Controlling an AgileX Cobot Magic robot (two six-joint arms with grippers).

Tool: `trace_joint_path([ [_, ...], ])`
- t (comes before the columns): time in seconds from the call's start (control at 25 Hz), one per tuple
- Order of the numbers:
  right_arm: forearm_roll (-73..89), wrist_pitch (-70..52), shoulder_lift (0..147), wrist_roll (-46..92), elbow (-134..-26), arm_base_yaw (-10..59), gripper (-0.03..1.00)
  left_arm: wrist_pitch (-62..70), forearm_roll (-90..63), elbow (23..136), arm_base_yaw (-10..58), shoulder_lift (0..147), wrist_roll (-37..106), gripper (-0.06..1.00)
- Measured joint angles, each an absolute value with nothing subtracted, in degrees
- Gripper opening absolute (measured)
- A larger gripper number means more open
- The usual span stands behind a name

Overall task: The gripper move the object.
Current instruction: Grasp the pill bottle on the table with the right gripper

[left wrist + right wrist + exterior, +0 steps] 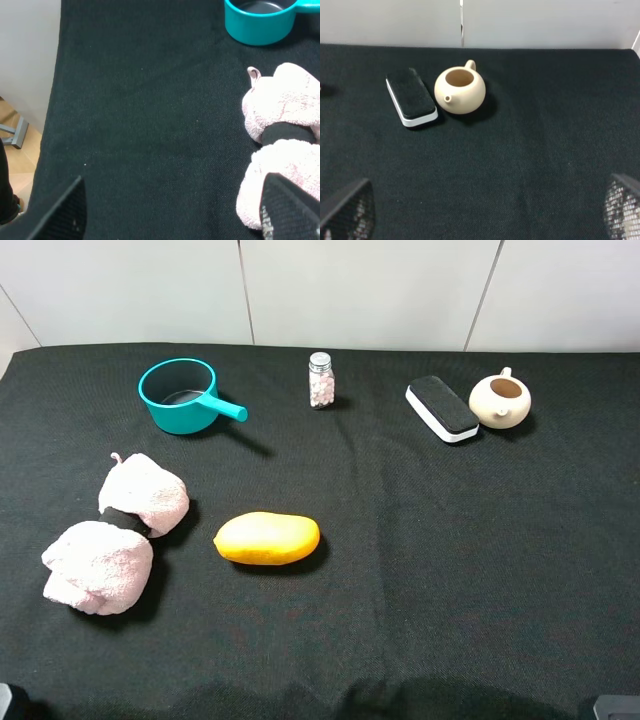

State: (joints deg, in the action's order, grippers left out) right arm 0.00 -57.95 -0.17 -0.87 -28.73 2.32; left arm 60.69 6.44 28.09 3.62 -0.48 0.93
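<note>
Glass bottle (321, 380) stands upright with room between pot (178, 416) and eraser (442, 408), so my right gripper (482, 210) hangs wide open and empty to straddle it.

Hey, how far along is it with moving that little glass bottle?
Nothing looks done: the bottle stands untouched between the teal pot and the eraser. In hand: nothing, the right gripper is open and empty. Left: reaching, grasping and moving the bottle.

Black-clothed table (450, 580): pot (180, 395), bottle (321, 380), eraser (442, 408), teapot (500, 400), fruit (267, 538), towels (145, 493).
</note>
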Motion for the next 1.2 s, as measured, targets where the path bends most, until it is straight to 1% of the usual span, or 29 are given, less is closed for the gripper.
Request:
trace_joint_path([
  [0.12,0.5,-56.9,2.4,-0.9,-29.2,2.3,0.69,60.7,6.4,28.1,3.6,-0.5,0.9,0.77],
  [0.4,2.5,-53.6,14.4,0.8,-31.3,2.3,0.69,60.7,6.4,28.1,3.6,-0.5,0.9,0.77],
  [0.84,3.8,-52.3,37.3,4.4,-40.8,2.3,0.69,60.7,6.4,28.1,3.6,-0.5,0.9,0.77],
  [1.2,3.9,-53.2,53.5,6.2,-51.4,2.3,0.69,60.7,6.4,28.1,3.6,-0.5,0.9,0.77],
])
